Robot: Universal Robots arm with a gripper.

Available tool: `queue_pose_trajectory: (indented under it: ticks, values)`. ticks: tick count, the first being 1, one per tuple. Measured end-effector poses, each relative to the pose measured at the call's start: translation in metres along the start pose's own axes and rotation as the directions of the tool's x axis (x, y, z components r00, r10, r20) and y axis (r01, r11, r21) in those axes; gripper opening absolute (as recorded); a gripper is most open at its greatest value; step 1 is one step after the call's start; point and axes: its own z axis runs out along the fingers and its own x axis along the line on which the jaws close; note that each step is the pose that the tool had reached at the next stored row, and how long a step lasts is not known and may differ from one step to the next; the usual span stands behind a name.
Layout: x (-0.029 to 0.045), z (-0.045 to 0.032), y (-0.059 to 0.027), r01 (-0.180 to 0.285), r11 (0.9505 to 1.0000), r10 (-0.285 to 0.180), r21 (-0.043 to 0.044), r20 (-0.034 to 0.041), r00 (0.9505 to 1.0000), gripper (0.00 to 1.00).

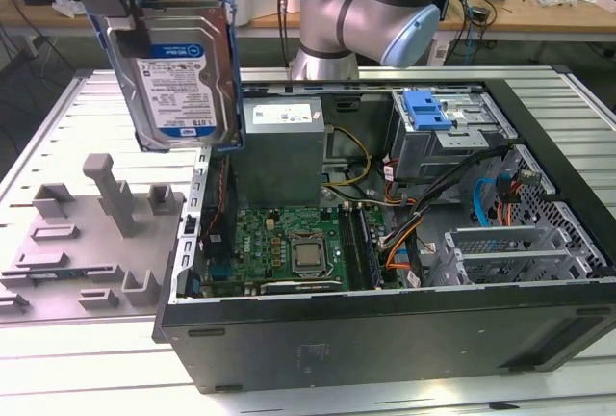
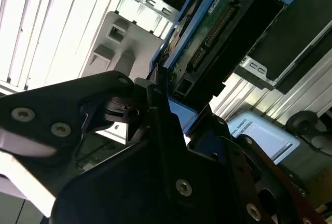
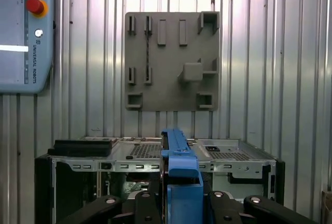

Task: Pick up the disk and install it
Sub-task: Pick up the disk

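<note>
Grey plate [image 1: 87, 233]: it is lying on the ribbed table [image 1: 58, 117] at the exterior view's left, just beside the computer case [image 1: 385, 329]. The first wrist view is showing you its whole face, with all its slots and blocks.

Gripper [image 1: 130, 7]: it is squeezing the disk [image 1: 173, 79] by its blue frame, high in the air at the exterior view's upper left.

Disk: in the exterior view it is hanging on end, a little tilted, and showing you its white-and-blue label. In the first wrist view you are seeing the disk [image 3: 179, 169] thin edge on, with black fingers [image 3: 150, 208] on both sides. In the second wrist view you are seeing the other face of the disk [image 2: 218, 27], green with a black plug.

Computer case: it is lying open. A grey power box [image 1: 284, 142] and a big green board [image 1: 279, 243] are sitting inside.

Robot arm [image 1: 366, 12]: it is rising behind the case.

Drive cage [image 1: 462, 142]: it is sitting inside the case toward the exterior view's right, well apart from the disk, with a blue bracket [image 1: 428, 108] on top.
</note>
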Motion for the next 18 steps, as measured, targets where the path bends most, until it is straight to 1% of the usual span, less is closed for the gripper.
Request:
queue_pose_trajectory:
  ticks: [7, 10, 11, 17, 18]
  values:
    - [0.0109, -0.0007, -0.0212, 0.000, 1.0000, 0.000, -0.0003, 0.0001, 1.0000, 0.37]
    - [0.0146, -0.0009, -0.0356, 0.000, 1.0000, 0.000, -0.0007, 0.0001, 1.0000, 0.37]
    - [0.0165, -0.0010, -0.0431, 0.000, 1.0000, 0.000, -0.0010, 0.0001, 1.0000, 0.37]
    - [0.0231, -0.0013, -0.0687, 0.000, 1.0000, 0.000, -0.0020, 0.0001, 1.0000, 0.37]
    - [0.0249, -0.0015, -0.0756, 0.000, 1.0000, 0.000, -0.0023, -0.0001, 1.0000, 0.37]
